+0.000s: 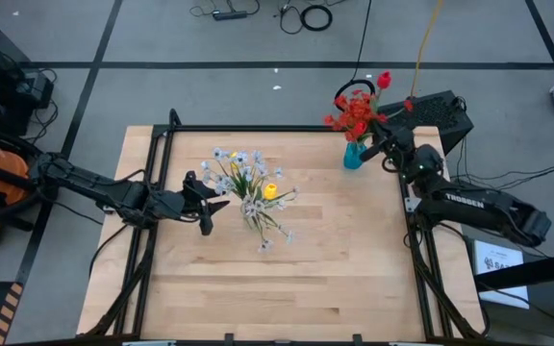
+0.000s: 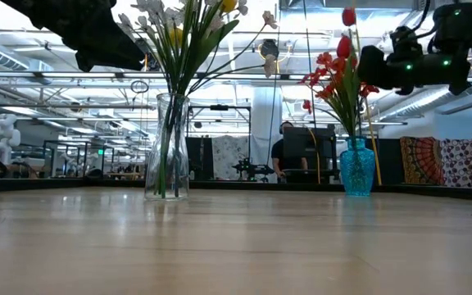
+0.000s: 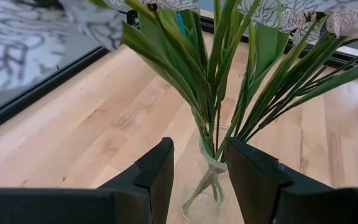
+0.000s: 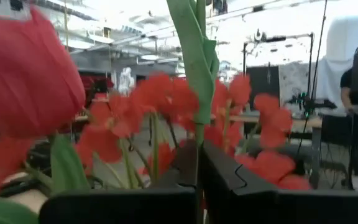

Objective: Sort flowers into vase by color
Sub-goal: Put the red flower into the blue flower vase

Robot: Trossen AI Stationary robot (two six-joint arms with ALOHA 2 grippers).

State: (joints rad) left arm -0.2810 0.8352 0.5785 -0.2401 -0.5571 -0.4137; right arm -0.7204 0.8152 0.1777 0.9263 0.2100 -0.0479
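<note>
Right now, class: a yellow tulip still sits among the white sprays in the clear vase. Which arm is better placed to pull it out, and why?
Left. The left gripper hangs open beside the clear vase holding the yellow tulip. The right gripper is shut on a red flower stem over the teal vase.

Clear vase [image 3: 205,186] base — in full view

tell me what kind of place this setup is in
Probably a robotics lab in a big open workshop hall. A wooden table stands on a taped concrete floor with loose cables, and beyond it are ceiling trusses, other workstations and a person at a monitor.
</note>
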